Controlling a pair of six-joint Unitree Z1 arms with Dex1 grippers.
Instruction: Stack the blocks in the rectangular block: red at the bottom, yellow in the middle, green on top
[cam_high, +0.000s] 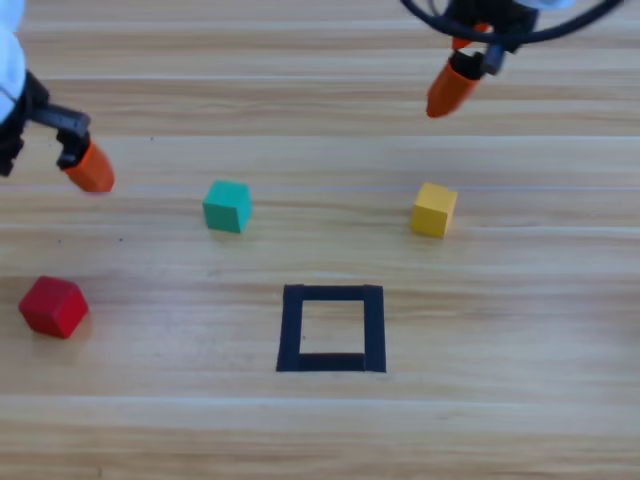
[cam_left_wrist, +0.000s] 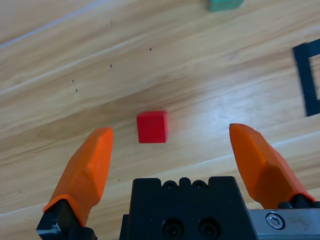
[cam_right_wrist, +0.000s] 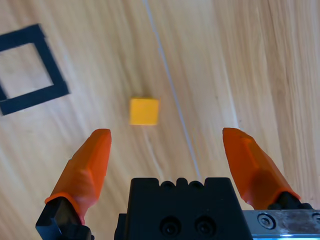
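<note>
Left wrist view: one red cube (cam_left_wrist: 152, 127) sits skewed ahead, between the released left gripper's (cam_left_wrist: 172, 137) jaws; right gripper (cam_right_wrist: 167, 137) likewise spread, one yellow cube (cam_right_wrist: 144, 111) ahead.

My left gripper (cam_high: 88, 168) hangs above the red cube (cam_high: 53, 306). My right gripper (cam_high: 452, 88) hangs above the yellow cube (cam_high: 434, 209).

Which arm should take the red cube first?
Left. The left gripper is open with the red cube ahead between its jaws; the right gripper faces the yellow cube, across the tape square.
</note>
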